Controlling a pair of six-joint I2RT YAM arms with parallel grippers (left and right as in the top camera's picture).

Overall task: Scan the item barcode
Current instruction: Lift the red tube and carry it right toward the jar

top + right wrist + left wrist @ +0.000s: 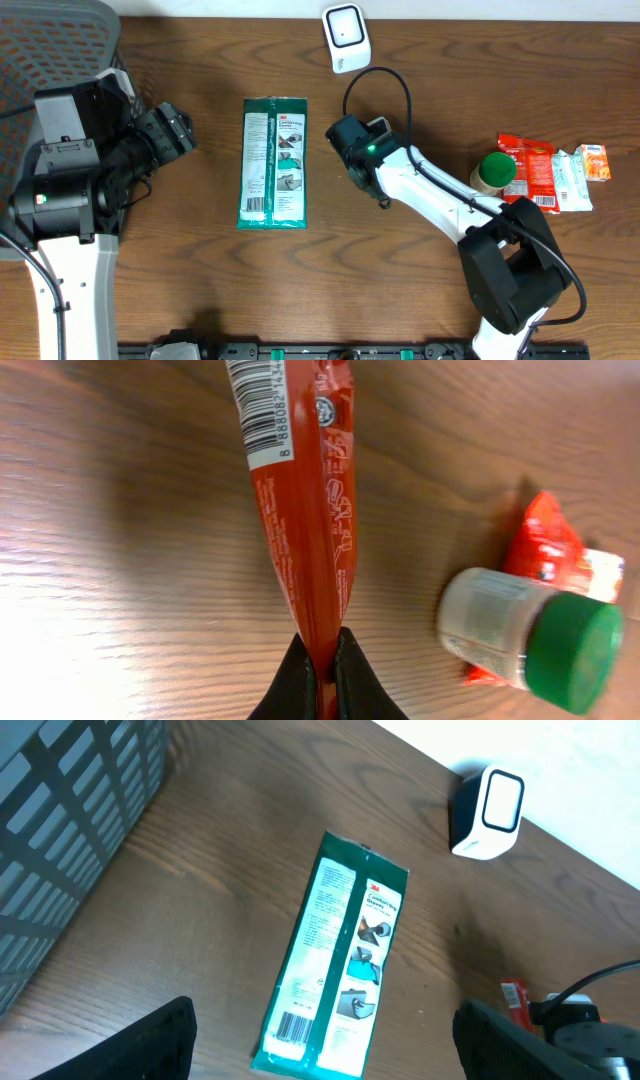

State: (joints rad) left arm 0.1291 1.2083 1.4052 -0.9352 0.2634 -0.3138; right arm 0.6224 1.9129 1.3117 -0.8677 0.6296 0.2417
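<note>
My right gripper is shut on the lower edge of a red sachet. The sachet hangs over the wood with its white barcode label at the far end. In the overhead view that gripper sits mid-table, below the white scanner, and hides the sachet. A green gloves packet lies flat to its left, barcode facing up. My left gripper hovers open to the left of the packet, holding nothing.
A bottle with a green cap lies at the right beside more red sachets and small white and orange packets. A grey mesh basket fills the far left corner. The scanner stands at the table's back edge.
</note>
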